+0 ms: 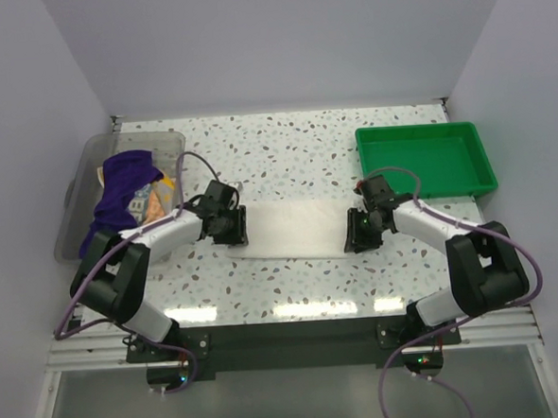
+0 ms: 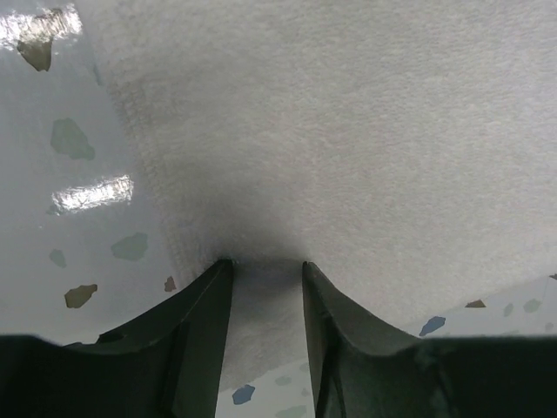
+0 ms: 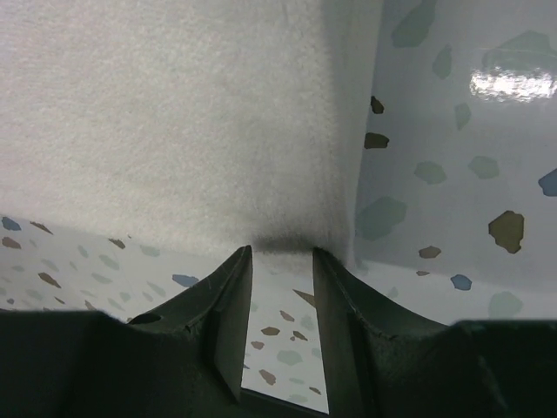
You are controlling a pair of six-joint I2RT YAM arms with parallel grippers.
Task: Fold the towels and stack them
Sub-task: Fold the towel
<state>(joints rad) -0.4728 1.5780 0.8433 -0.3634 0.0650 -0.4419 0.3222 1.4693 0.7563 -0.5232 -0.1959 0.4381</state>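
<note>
The white towel (image 1: 294, 229) lies flat across the middle of the speckled table. My left gripper (image 1: 231, 229) rests tips-down on its left end. In the left wrist view the white towel (image 2: 348, 131) fills most of the frame and the left gripper (image 2: 265, 263) has its jaws apart with flat cloth showing in the gap. My right gripper (image 1: 359, 234) sits at the towel's right end. In the right wrist view the right gripper (image 3: 281, 250) touches the near edge of the white towel (image 3: 174, 113) by its corner, jaws apart over bare table. A purple towel (image 1: 122, 190) and a lettered towel (image 1: 154, 202) lie bunched in the bin.
A clear plastic bin (image 1: 76, 221) stands at the left edge of the table. A green tray (image 1: 484, 158) sits at the back right. White walls close in the table on the left, back and right.
</note>
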